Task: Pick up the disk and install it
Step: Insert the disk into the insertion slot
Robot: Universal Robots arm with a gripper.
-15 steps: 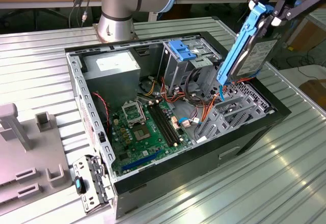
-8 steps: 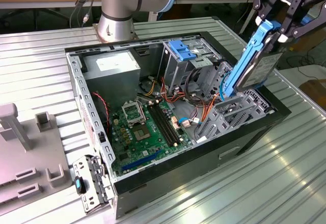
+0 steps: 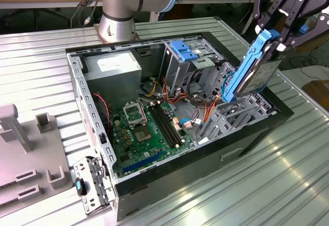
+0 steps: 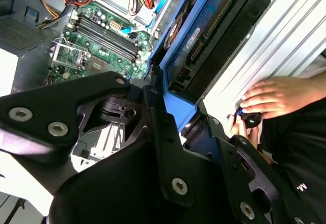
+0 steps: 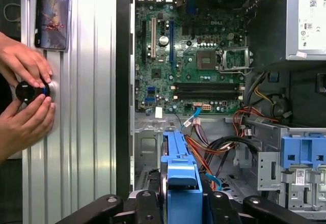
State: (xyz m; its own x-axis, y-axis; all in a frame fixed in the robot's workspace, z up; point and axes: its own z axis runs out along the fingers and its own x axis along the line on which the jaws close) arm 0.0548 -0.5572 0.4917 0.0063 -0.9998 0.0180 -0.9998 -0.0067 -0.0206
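In the exterior view the gripper (image 3: 272, 38) hides one end of the disk (image 3: 254, 77).

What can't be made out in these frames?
Whether the disk touches the drive bay: exterior view, they overlap.
The disk's far end: second wrist view, cut off by the top edge.
The black knob: first wrist view, partly covered by a person's fingers.

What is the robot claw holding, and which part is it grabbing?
The gripper holds the disk by its upper end, pinching the blue carrier there; the disk hangs tilted above the open computer case.
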